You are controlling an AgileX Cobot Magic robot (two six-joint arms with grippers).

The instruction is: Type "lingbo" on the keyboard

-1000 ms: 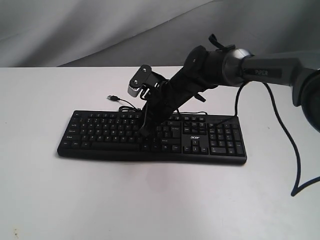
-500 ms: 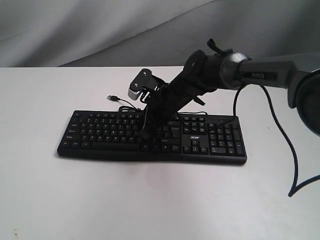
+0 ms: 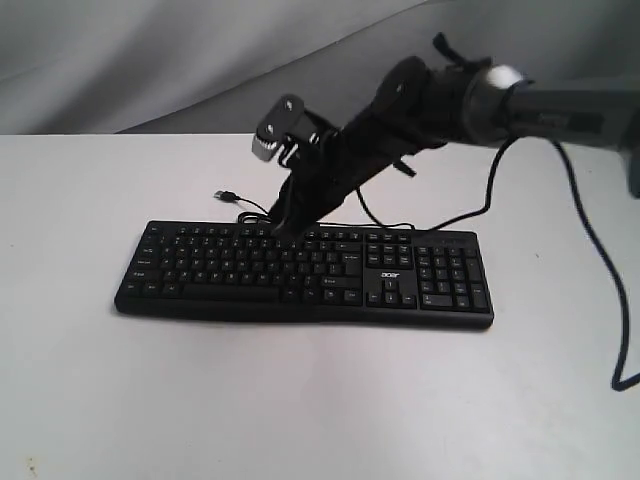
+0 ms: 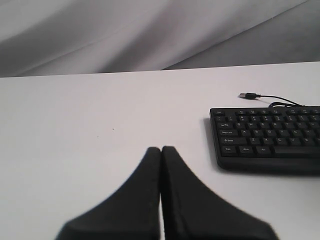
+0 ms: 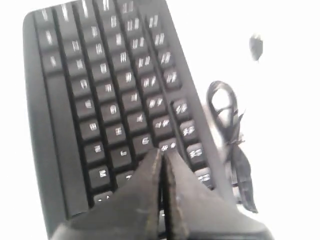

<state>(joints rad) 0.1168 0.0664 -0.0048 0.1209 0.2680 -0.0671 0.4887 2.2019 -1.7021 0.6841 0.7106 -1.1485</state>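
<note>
Table: white, bare surface on the near side of the keyboard.

Keyboard: black, full size, lying flat, long edge square to the exterior view. White key legends. White logo between the main key block and the number pad, which is at the keyboard's right end.

Left gripper: over bare table off the keyboard's left end and well apart from it. The two black fingers are pressed together along their length with nothing between them. Not visible in the exterior view.

Right gripper: tip points down over the keyboard's far key rows, roughly mid-way along the main key block. In the right wrist view its fingers are closed flat against each other and hold nothing. That view is blurred and only some key legends are readable. Cannot tell which key lies under the tip, or whether the tip touches a key.

Right arm: comes in from beyond the keyboard's right end and slopes down across the number-pad side to the gripper. Small wrist camera sits above the gripper.

Cable: thin, black, looped loosely on the table just behind the keyboard's far edge. USB plug lies loose on the table, a little beyond that edge.

Backdrop: grey cloth with creases, behind the table's far edge.
</note>
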